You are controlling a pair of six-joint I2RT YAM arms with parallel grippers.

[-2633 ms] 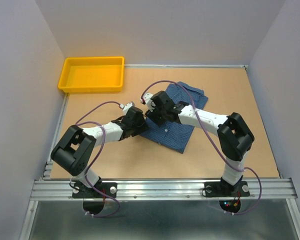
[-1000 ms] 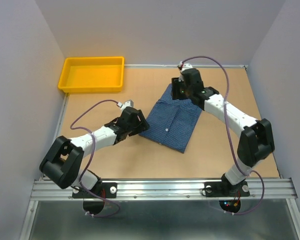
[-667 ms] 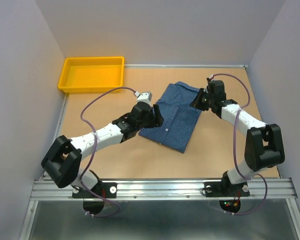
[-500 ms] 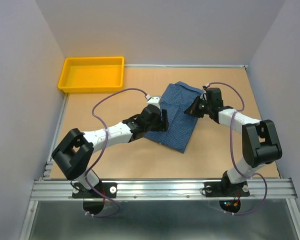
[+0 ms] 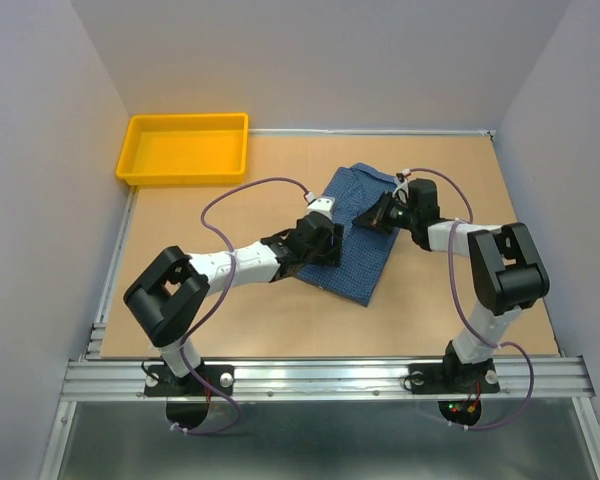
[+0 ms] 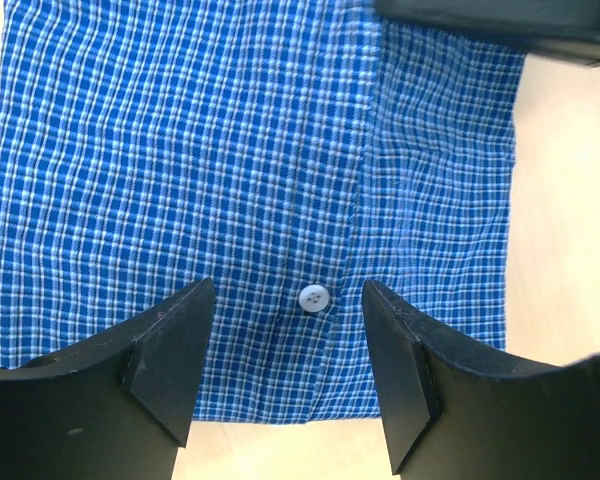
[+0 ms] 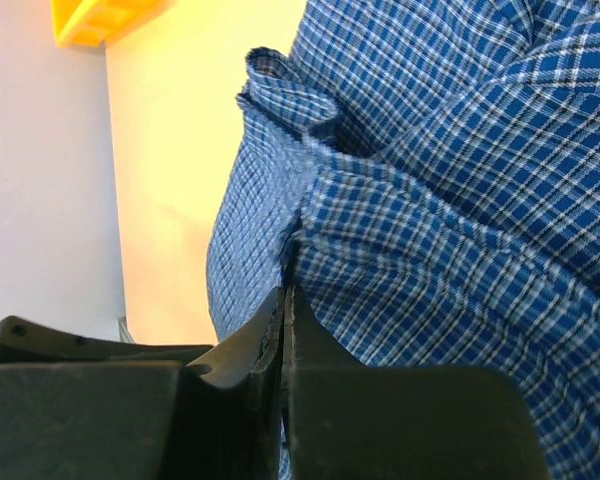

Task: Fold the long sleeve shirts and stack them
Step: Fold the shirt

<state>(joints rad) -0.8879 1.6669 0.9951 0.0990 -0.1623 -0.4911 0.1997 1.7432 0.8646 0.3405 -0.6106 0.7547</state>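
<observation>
While both arms reach inward, left jaws hover spread; right jaws pinch shirt point(image 5: 370, 262).

No legible text or markings anywhere

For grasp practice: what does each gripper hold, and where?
Right gripper pinches an edge fold of the blue checked shirt; left gripper, open above a button, holds nothing.

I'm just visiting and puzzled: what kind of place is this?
Probably a robotics lab test cell, not a laundry: two arms bolted to a metal rail, a plain walled-in table, and just one blue shirt and a yellow tray.
</observation>
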